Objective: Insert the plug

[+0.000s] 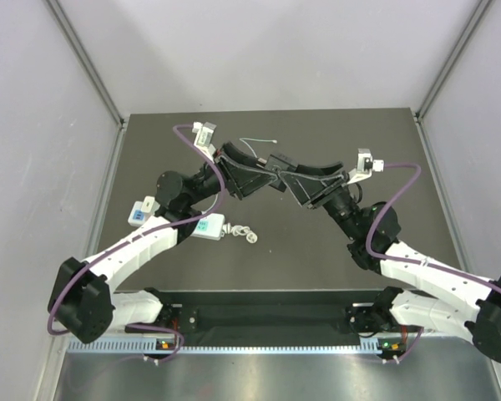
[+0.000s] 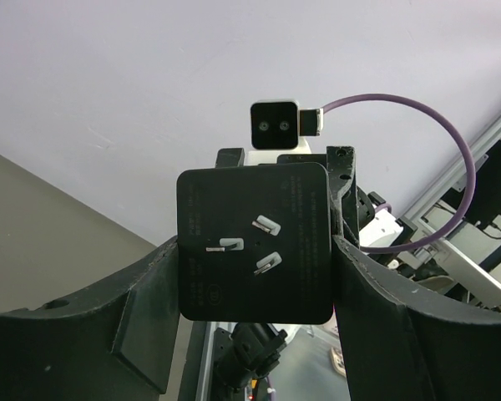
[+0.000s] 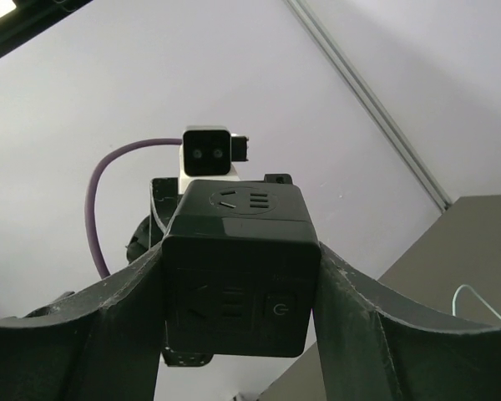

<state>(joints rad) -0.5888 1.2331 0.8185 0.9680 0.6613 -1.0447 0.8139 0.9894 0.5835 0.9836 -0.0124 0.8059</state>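
left fingers: the left fingers [image 2: 108, 326] are clamped on the plug [image 2: 255, 242], one on each side of the cube, roughly half open because the cube fills the gap.
right fingers: the right fingers [image 3: 108, 334] look pressed on the same cube from the opposite end, so both arms have hold of it, as far as I can see.
where the plug is: up in the air, well above the surface [image 1: 334, 134], beyond the power strip [image 1: 207, 225] and off to its right.
which way it faces: this is the bit that matters imo. The prongs [image 2: 267, 224] point back toward the left wrist. The socket side with the power button faces the right wrist.
long axis: it's a cube, so there isn't one; the prong direction is what counts. Right now it runs roughly sideways between the two arms, not down at the power strip.
power strip: flat on the surface, partly hidden under the left forearm. I can't make out its socket holes from here.
nearer arm: the left one, since the power strip sits right under it.
next move, my guess: one arm lets go and the other tips the prongs down toward the power strip. The right fingers look better placed for that because they sit behind the prongs.
loose stuff: a thin pale wire [image 1: 255, 144] lies past the power strip, and a coiled white cord [image 1: 244, 235] sits just beside it.
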